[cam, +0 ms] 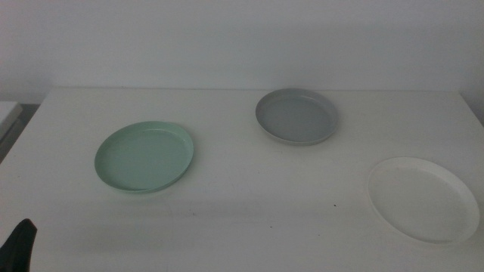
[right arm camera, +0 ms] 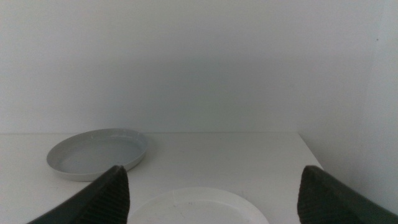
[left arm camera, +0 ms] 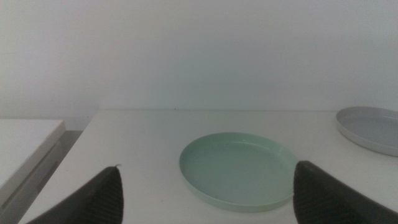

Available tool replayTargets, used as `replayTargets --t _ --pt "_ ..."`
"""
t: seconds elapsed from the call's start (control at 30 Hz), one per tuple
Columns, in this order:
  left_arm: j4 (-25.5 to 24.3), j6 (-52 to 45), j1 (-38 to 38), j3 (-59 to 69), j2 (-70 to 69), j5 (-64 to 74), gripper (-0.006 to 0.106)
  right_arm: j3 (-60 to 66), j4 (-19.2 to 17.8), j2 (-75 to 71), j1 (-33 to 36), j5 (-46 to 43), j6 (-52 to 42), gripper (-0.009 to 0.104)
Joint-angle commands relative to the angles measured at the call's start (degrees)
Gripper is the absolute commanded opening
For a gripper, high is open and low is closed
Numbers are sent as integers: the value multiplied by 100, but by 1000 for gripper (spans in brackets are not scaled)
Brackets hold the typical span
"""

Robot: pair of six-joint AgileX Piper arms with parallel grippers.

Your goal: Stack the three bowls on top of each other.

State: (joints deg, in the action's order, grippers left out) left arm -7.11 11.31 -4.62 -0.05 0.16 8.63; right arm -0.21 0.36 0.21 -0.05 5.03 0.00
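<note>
1. The mint green bowl (cam: 144, 157) lies desk-left, the grey bowl (cam: 296, 115) at the far centre, the white bowl (cam: 423, 199) near right; all are well apart and unstacked.
2. The left claw (left arm camera: 205, 196), jaws wide and empty, faces the green bowl directly ahead.
3. The right claw (right arm camera: 211, 196), jaws wide and empty, faces the white bowl.

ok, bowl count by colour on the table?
mint green bowl: 1
grey bowl: 1
white bowl: 1
Total: 3 bowls, all lying apart on the table, none stacked yet.
</note>
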Motion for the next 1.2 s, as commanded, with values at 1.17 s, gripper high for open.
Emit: replayTargets --t 1.17 --pt "5 49 5 5 -16 -68 94 -4269 97 4845 29 5626 1356 93"
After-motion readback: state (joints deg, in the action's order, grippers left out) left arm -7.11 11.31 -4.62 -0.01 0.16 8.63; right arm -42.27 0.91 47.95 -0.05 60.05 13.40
